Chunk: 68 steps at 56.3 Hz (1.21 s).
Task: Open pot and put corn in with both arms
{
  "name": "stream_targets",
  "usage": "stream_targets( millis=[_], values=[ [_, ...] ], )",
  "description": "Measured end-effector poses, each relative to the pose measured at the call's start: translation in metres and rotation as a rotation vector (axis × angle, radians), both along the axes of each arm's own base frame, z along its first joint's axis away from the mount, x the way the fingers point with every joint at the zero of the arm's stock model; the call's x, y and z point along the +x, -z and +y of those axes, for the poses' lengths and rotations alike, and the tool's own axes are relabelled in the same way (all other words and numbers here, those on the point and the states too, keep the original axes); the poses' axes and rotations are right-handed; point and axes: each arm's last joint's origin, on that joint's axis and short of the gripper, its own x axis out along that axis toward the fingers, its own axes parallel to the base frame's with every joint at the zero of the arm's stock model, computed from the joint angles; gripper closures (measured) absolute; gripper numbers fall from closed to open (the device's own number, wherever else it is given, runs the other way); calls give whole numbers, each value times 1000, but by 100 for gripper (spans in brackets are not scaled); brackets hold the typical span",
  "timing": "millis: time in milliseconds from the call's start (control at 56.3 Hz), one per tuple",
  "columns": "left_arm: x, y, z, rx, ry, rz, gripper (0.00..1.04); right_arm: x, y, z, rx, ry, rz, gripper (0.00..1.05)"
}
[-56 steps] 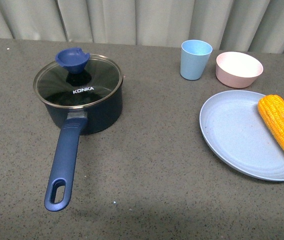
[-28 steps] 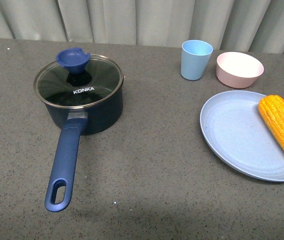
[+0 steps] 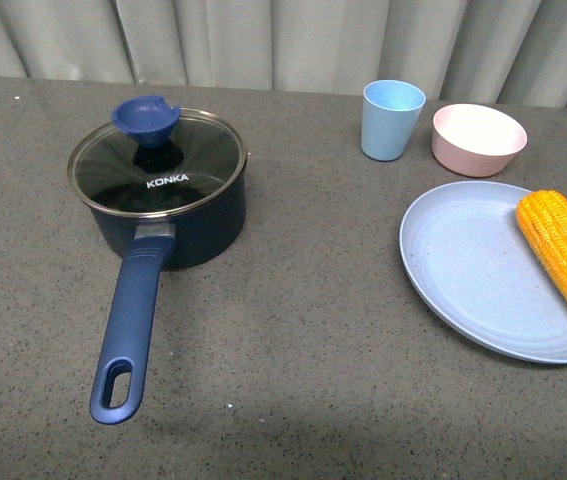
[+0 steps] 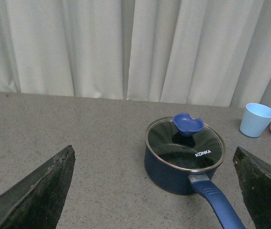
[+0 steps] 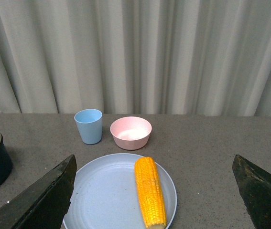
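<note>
The pot (image 3: 178,215) stands on the left half of the grey surface (image 3: 293,330), towards the far side. Its glass lid (image 3: 168,170) is on, with the blue knob (image 3: 145,118) standing up from the lid's middle. The long blue handle (image 3: 131,320) points towards the near side, slot hole at its near end.

The corn (image 3: 563,255) lies on the right part of a pale blue plate (image 3: 463,270) at the right of the surface, running from far to near. A light blue cup (image 3: 392,120) and a pink bowl (image 3: 477,138) stand side by side just beyond the plate, the cup to the left. A pale curtain (image 3: 263,40) hangs behind the surface.

Neither arm shows in the front view. In the left wrist view the left gripper (image 4: 153,149) is spread wide and holds nothing: its two dark jaws sit at the picture's lower corners. The pot appears ahead of it, in the gap between the jaws but well apart from both, with the handle reaching back towards the gripper.

In the right wrist view the right gripper (image 5: 154,157) is likewise wide apart and empty. The corn lies ahead of it on the plate, between the lines of the two jaws and touching neither, lengthwise towards the gripper. The cup and bowl stand farther off.
</note>
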Motion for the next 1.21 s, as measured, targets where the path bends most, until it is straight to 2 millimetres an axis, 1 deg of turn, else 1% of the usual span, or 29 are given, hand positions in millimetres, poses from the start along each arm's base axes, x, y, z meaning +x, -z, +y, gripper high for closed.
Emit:
stream_targets(
  millis=[479, 604, 746, 870, 977, 1101, 1154, 1172, 1208],
  values=[
    [0, 0, 0, 0, -1, 0, 7, 0, 0, 0, 0, 0, 0, 9],
    [4, 5, -1, -44, -250, 65, 7, 0, 0, 0, 0, 0, 0, 9],
    [12, 5, -2, -77, -262, 77, 7, 0, 0, 0, 0, 0, 0, 9],
    [30, 1, -3, -107, -222, 66, 7, 0, 0, 0, 0, 0, 0, 9],
    [51, -3, -5, -121, -192, 51, 7, 0, 0, 0, 0, 0, 0, 9],
    [87, -1, -8, -122, -154, 59, 7, 0, 0, 0, 0, 0, 0, 9],
    [107, 4, -12, -120, -146, 81, 7, 0, 0, 0, 0, 0, 0, 9],
    [111, 6, -13, -119, -144, 85, 7, 0, 0, 0, 0, 0, 0, 9],
    [126, 13, -17, -113, -133, 113, 7, 0, 0, 0, 0, 0, 0, 9]
  ],
)
